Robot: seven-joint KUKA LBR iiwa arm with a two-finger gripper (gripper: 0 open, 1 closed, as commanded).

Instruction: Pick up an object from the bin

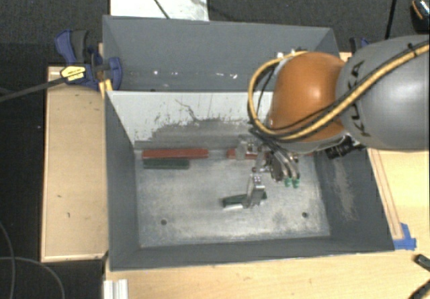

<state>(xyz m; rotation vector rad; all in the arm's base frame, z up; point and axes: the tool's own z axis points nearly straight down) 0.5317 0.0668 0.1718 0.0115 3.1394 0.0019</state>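
Orange domed wrist cover (302, 99) is seen over the grey metal bin (119, 170). Gripper (256, 193) sits low at centre-right, just beside a small flat dark-grey piece (233, 204) on the scuffed floor, possibly touching it. Open or closed cannot be told. Nothing is lifted yet. Long matte red-brown bar (175, 153) and dark green bar (166, 164) lie left of centre, untouched.

Item 1: small flat piece (234, 203), dark grey with a pale edge.
Pose: lies flat, long side running left to right.
Location: middle of the bin (124, 183) floor, towards the front.
Item 2: long red-brown bar (175, 153), flat along the foot of the back wall, left half.
Item 3: dark green bar (166, 164), shorter, parallel, just in front of the red-brown bar.
Item 4: short reddish piece (233, 153), in line with the red-brown bar, to its right, partly hidden.
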